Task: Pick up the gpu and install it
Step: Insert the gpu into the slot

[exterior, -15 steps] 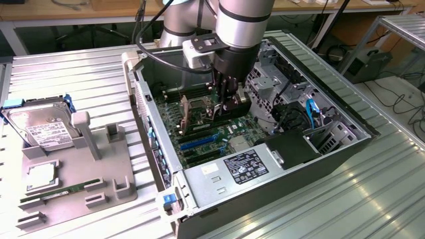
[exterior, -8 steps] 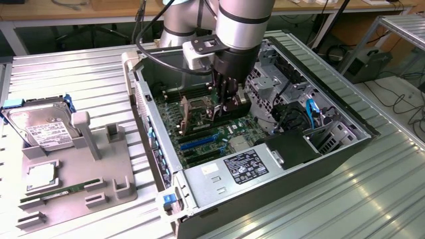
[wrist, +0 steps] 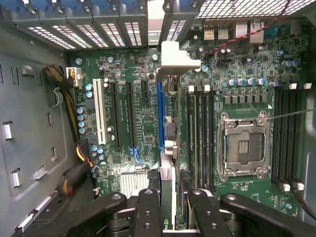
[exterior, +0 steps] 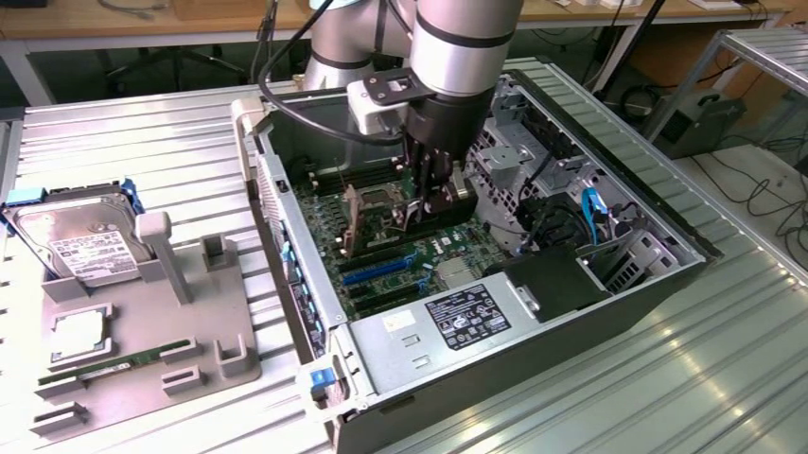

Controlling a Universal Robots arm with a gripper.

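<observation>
The gripper (wrist: pixel 168 207), fingers clamping the gpu (wrist: pixel 168 148) edge-on, is hovering above the motherboard (wrist: pixel 237 89) slots inside the computer case (exterior: pixel 657 274); seating remains undone.

gpu (wrist: pixel 168 148) edge-on, fan hidden

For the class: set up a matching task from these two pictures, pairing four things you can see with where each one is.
Things:
1. gpu
2. hard drive
3. memory stick
4. processor socket

Places:
A. standing on edge in the grey holder, behind the empty front slot
B. on the motherboard, between banks of memory slots
C. held edge-on in the hand, above the blue slot
D. propped in the grey holder, outside the computer case

Pairs: 1-C, 2-D, 3-A, 4-B
</observation>
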